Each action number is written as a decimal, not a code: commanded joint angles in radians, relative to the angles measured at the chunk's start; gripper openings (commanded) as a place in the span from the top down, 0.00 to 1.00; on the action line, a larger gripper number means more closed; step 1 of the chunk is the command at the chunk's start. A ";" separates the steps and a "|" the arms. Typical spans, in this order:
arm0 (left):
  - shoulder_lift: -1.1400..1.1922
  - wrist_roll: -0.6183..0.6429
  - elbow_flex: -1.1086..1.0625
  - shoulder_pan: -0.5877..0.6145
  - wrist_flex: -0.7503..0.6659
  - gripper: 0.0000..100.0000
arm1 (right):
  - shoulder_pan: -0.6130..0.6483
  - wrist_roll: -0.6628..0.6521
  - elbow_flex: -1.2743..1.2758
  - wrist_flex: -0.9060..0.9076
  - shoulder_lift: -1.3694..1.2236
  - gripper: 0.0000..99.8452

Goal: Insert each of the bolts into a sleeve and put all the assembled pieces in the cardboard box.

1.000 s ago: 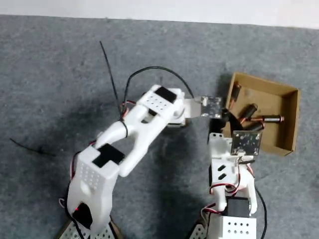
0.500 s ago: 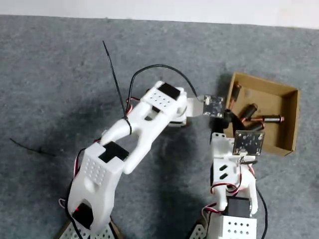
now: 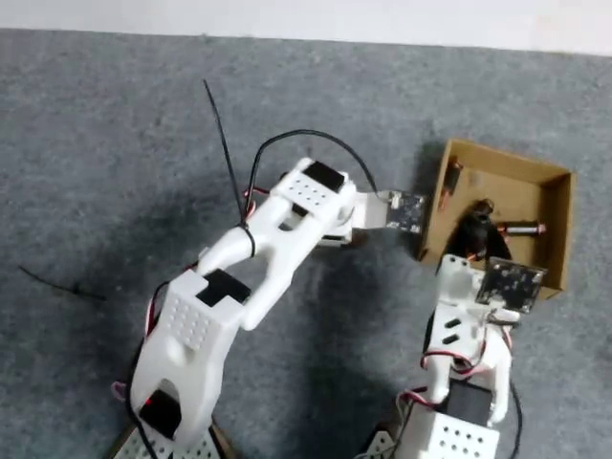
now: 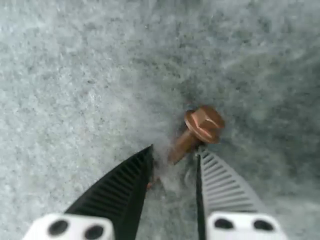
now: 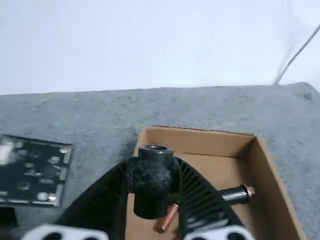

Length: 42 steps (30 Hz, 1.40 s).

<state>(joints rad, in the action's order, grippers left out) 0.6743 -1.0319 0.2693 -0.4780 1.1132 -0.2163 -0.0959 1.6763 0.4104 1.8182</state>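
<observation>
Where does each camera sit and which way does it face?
High view: overhead, looking down on arms and cardboard box.
Left wrist view: on that arm, facing down; left gripper straddles a bolt.
Right wrist view: on that arm, facing the box; right gripper holds a sleeve.
High and right wrist share the box.

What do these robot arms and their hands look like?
The left arm and right arm are white shells dotted with small holes, with black motor blocks at the joints. Black cables and red wires trail along them. The left hand and right hand have black, ribbed, tapering fingers.
</observation>
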 commanded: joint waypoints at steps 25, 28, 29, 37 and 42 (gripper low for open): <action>0.008 -0.015 -0.025 0.010 -0.009 0.99 | -0.025 -0.003 0.145 0.039 0.019 0.99; 0.008 -0.011 -0.025 0.010 -0.009 0.99 | -0.019 -0.003 0.145 0.039 0.019 0.99; 0.008 -0.009 -0.025 0.010 -0.009 0.99 | -0.012 -0.003 0.145 0.039 0.019 0.99; -0.073 0.250 -0.030 0.008 -0.014 0.99 | 0.012 -0.008 0.145 0.042 0.019 0.99; -0.274 0.328 -0.211 -0.030 -0.054 0.99 | 0.013 -0.005 0.145 0.042 0.018 0.99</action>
<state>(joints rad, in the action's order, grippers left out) 0.5593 -0.7373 0.1496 -0.4826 1.1040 -0.2163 -0.0959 1.6763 0.4503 1.8197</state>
